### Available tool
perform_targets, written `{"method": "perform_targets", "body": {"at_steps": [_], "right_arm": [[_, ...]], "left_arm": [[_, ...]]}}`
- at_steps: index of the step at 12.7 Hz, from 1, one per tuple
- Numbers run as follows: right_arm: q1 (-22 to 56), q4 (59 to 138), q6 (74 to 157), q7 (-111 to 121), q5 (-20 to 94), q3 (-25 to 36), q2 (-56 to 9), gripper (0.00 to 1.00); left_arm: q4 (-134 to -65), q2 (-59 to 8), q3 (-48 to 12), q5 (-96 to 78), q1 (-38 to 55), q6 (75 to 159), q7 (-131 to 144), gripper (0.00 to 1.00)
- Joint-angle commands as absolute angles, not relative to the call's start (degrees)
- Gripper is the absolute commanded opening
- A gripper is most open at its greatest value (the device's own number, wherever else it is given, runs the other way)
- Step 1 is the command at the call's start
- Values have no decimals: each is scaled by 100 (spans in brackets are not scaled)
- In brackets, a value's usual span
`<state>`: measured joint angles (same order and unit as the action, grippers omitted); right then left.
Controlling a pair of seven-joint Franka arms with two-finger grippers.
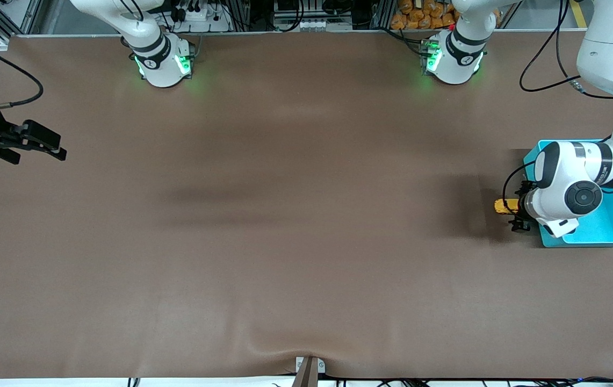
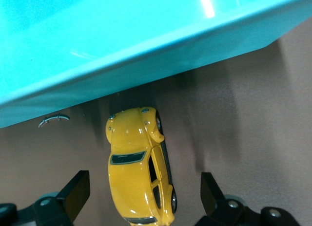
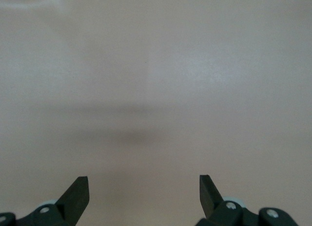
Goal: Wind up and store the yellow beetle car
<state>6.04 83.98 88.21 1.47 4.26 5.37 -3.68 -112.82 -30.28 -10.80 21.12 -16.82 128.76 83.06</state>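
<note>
I am logging: yellow beetle car [image 2: 140,165] lying on table [image 1: 285,242] beside teal bin [image 2: 122,46], nose at 12 o'clock | left gripper [image 2: 141,197] straddling it, jaws gaping wide across its long axis | right gripper [image 1: 43,142] waiting, wide, empty.

Left tool [image 2: 141,197] low, fingers spread; right tool [image 3: 144,194] high, fingers spread, waiting.
</note>
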Motion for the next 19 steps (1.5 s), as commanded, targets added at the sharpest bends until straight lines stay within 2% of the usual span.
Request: {"method": "perform_targets", "body": {"at_steps": [1,4,5,6,7,9,13,15,19], "right_arm": [[299,8805,8859,62,151,141,122,100],[351,9096,8921,61,62,175,456,100],[352,9166,8938,70,53,193,518,100],[360,9306,9017,70,53,193,640,100],[352,9482,9105,79,53,193,755,100],[352,9501,9036,79,62,211,791,100],[352,9571,8956,315,62,299,879,100],[352,9633,8956,448,62,395,879,100],[413,9624,8921,448,62,457,835,100]], "left_arm": [[-11426,-2971,-1099,2390,-1775,12990,8420,100],[-11426,-2945,-1099,2443,-1845,12990,8420,100],[-11426,-2936,-1099,2452,-1881,12990,8420,88],[-11426,-2936,-1099,2443,-1872,12990,8420,71],[-11426,-2936,-1099,2443,-1881,12990,8420,61],[-11426,-2918,-1099,2452,-1881,12990,8429,54],[-11443,-2874,-1099,2452,-1811,12973,8727,32],[-11435,-2743,-1116,2443,-1802,12964,8763,25],[-11400,-2567,-1178,2452,-1653,12850,8675,21]]}}
